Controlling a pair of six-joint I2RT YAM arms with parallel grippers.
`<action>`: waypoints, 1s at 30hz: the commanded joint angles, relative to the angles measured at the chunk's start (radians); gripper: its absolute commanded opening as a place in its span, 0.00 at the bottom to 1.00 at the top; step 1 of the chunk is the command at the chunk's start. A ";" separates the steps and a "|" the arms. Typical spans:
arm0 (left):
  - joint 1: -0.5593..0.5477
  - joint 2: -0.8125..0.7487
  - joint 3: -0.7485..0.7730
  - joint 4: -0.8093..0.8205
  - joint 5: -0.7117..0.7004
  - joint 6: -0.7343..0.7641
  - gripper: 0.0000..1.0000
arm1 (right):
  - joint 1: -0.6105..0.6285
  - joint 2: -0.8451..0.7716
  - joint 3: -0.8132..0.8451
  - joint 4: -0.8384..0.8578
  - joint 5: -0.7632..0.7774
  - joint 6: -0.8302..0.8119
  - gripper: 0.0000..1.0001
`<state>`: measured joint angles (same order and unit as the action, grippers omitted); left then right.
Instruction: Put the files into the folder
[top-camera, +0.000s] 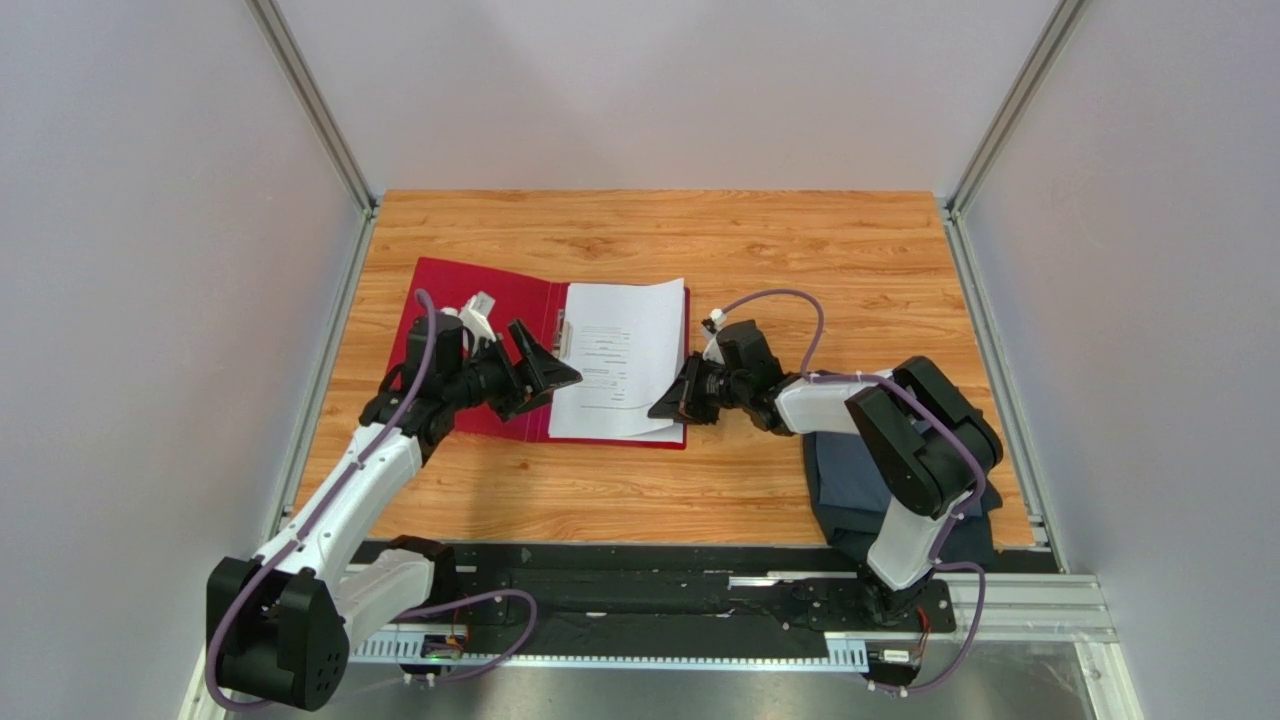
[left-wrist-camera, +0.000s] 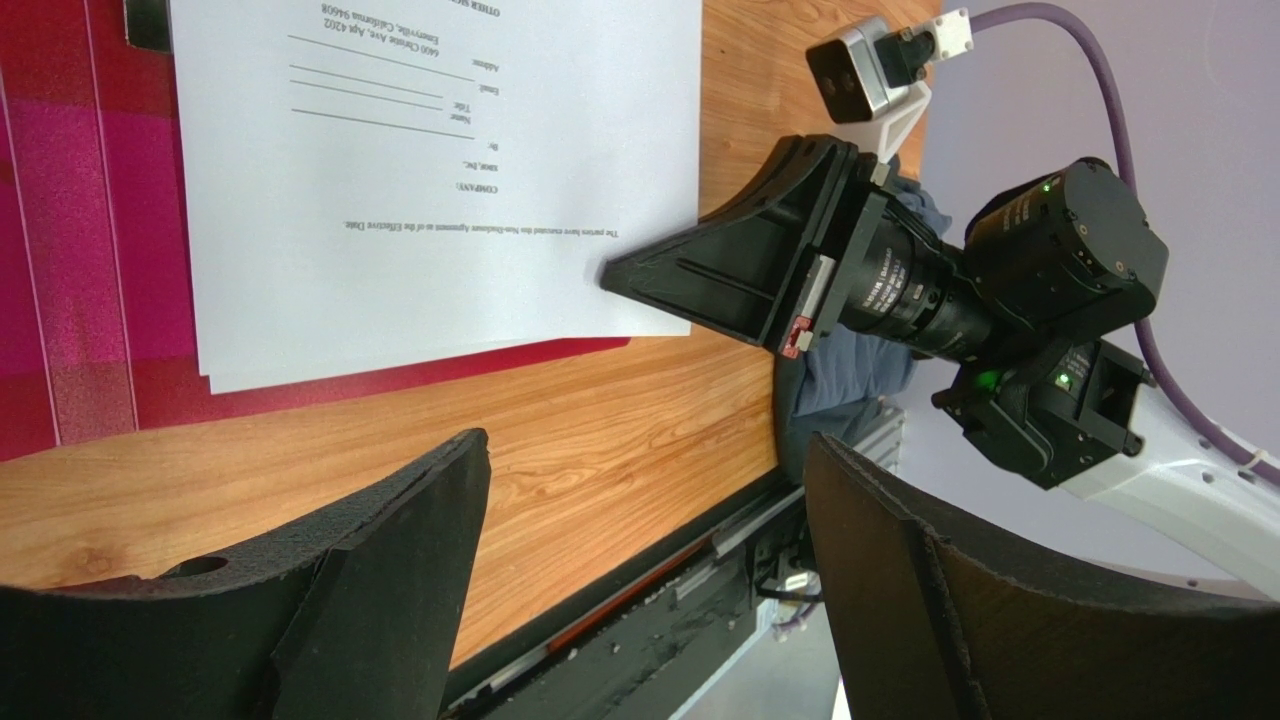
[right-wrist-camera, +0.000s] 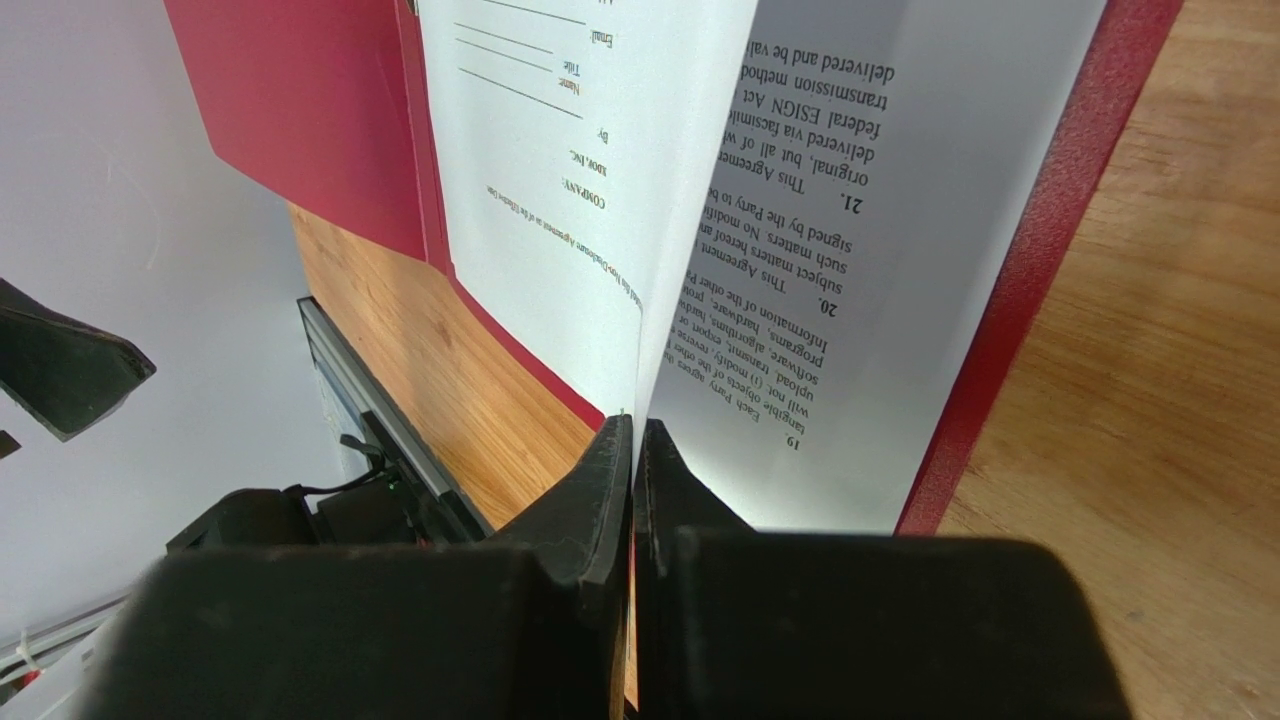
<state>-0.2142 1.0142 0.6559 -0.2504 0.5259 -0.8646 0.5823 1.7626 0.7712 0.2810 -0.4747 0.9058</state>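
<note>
The glossy red plastic folder (top-camera: 519, 300) lies open at centre-left of the wooden counter (top-camera: 676, 488), with two thin white printed paper sheets (top-camera: 624, 338) on its right half. The right gripper (top-camera: 664, 405) pinches one sheet's near corner, which bows limply, probably to square it. The left gripper (top-camera: 553, 372) hovers wide apart and empty beside the spine.

The folder (top-camera: 451, 323) lies open, left of centre on the table (top-camera: 721, 240), with the files (top-camera: 619, 353) on its right half. The cloth (top-camera: 837, 483) lies right of the folder, at the table's near edge.
</note>
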 joint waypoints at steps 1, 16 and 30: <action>0.007 -0.005 0.031 0.019 0.016 0.021 0.85 | 0.005 0.000 0.023 0.003 -0.016 -0.036 0.02; 0.007 0.003 0.039 0.022 0.022 0.022 0.85 | 0.005 0.031 0.066 -0.034 -0.048 -0.065 0.04; 0.007 0.004 0.037 0.020 0.023 0.027 0.85 | 0.005 0.034 0.158 -0.206 -0.033 -0.177 0.28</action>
<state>-0.2142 1.0176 0.6559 -0.2504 0.5304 -0.8635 0.5823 1.7996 0.8658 0.1455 -0.5095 0.7990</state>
